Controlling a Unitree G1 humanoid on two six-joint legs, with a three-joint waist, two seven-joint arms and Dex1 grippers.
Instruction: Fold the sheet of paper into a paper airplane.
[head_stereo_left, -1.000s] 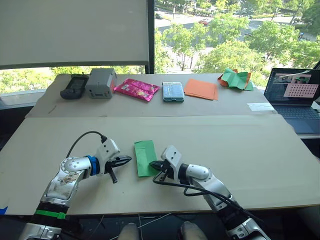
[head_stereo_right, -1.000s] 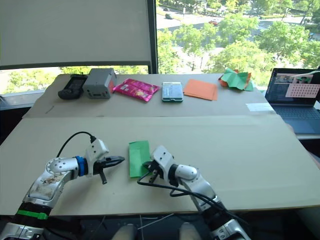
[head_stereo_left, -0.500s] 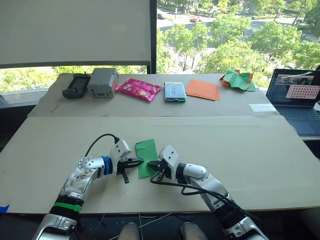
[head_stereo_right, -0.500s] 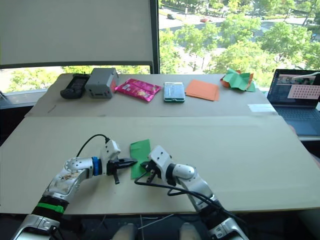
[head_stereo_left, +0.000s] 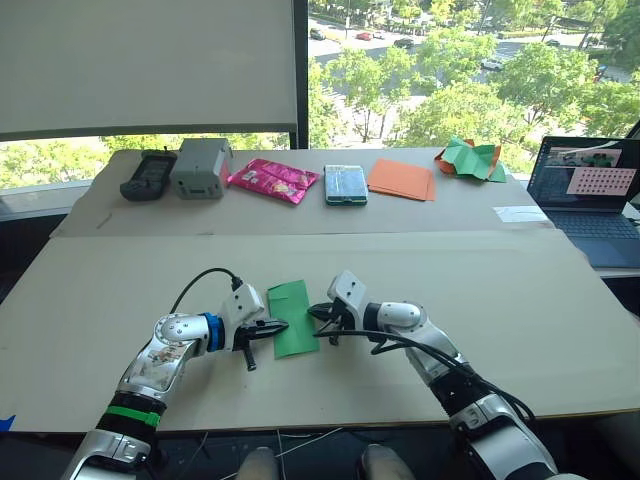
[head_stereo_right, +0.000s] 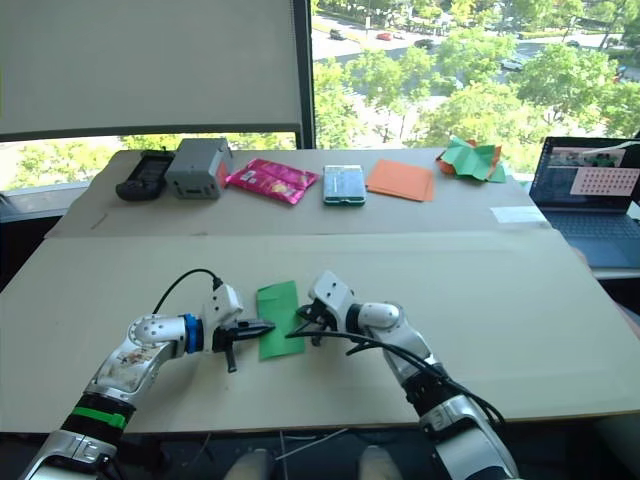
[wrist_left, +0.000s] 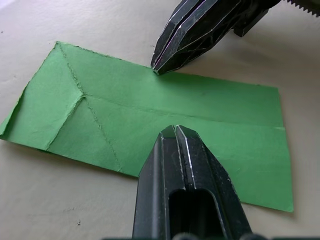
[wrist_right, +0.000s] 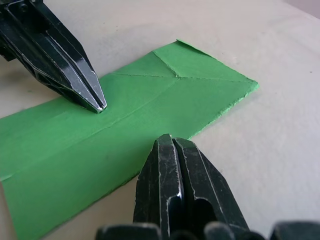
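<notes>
The sheet of paper (head_stereo_left: 293, 317) is seen as a bright green folded strip, flat on the near table (head_stereo_left: 520, 310), with a lengthwise crease down its middle and diagonal creases meeting at its far end. Its long axis runs from 6 to 12 o'clock, tilted slightly. The left gripper (head_stereo_left: 279, 327), fingers pressed together, reaches in over its 9 o'clock edge; the right gripper (head_stereo_left: 316, 313), likewise closed, is set at its 3 o'clock edge.
</notes>
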